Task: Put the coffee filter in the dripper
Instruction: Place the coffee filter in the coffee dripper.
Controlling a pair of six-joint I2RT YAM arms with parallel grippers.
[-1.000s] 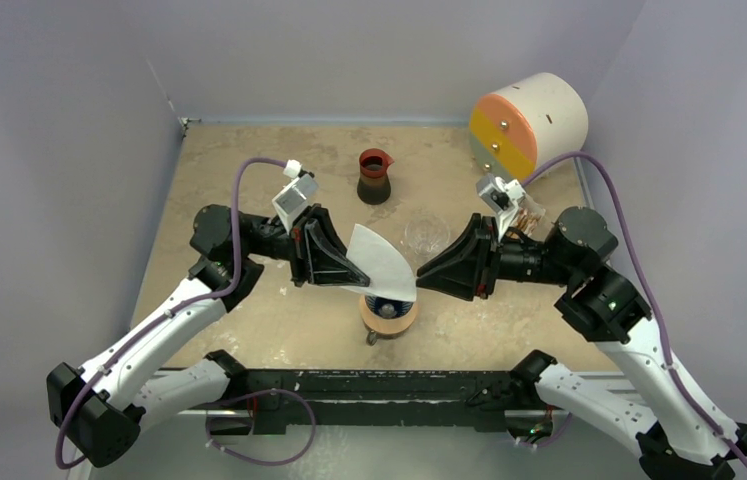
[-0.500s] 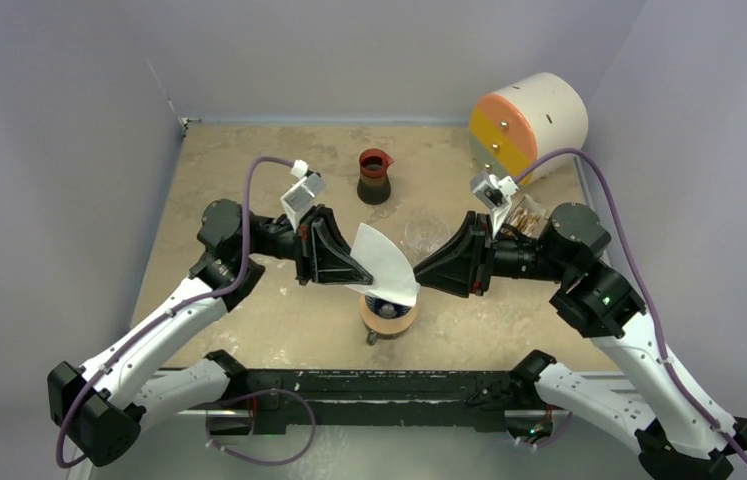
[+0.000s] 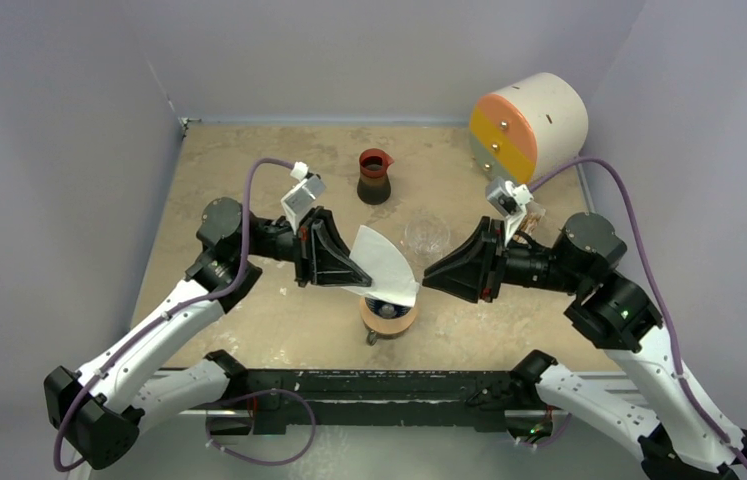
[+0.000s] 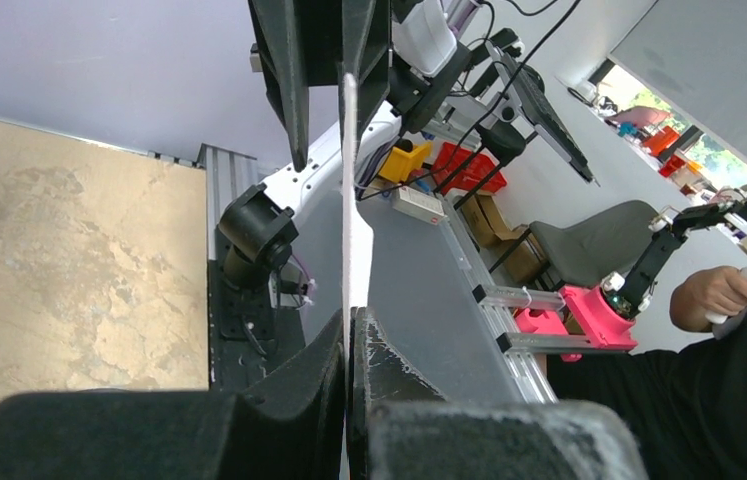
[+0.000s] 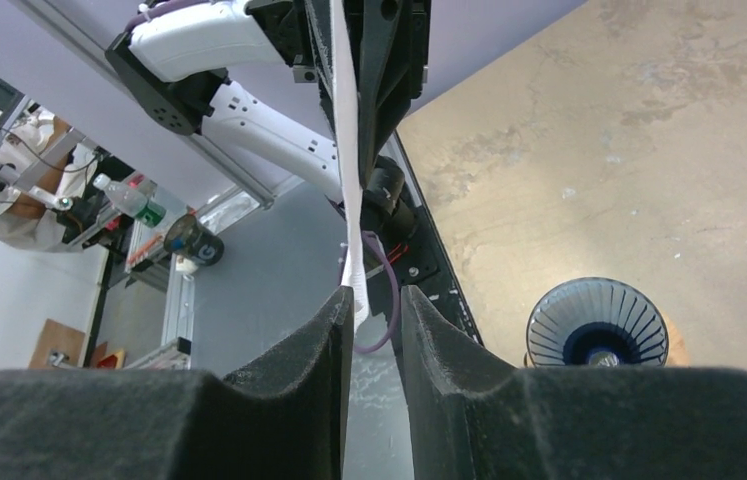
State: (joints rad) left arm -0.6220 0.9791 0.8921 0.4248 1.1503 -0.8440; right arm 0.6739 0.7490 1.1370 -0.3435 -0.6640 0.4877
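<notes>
My left gripper (image 3: 363, 274) is shut on the white coffee filter (image 3: 387, 262) and holds it flat and upright in the air. In the left wrist view the filter (image 4: 351, 200) runs edge-on out of the closed jaws (image 4: 351, 312). The deep-blue ribbed dripper (image 3: 381, 302) stands just below the filter, partly hidden by it. My right gripper (image 3: 425, 277) faces the filter's right edge with its jaws open. In the right wrist view the filter's (image 5: 347, 150) lower edge hangs just beyond the gripper's (image 5: 374, 292) tips, unpinched, and the dripper (image 5: 597, 325) shows at lower right.
The dripper rests on a tan wooden ring (image 3: 390, 321). A clear glass cup (image 3: 426, 235) stands behind it, and a dark carafe with a red rim (image 3: 374, 177) farther back. A white drum with an orange and yellow face (image 3: 529, 125) fills the back right corner.
My right gripper has drawn back very slightly to the right, just off the filter's right edge. The left gripper still holds the filter over the dripper, nearly unmoved.
</notes>
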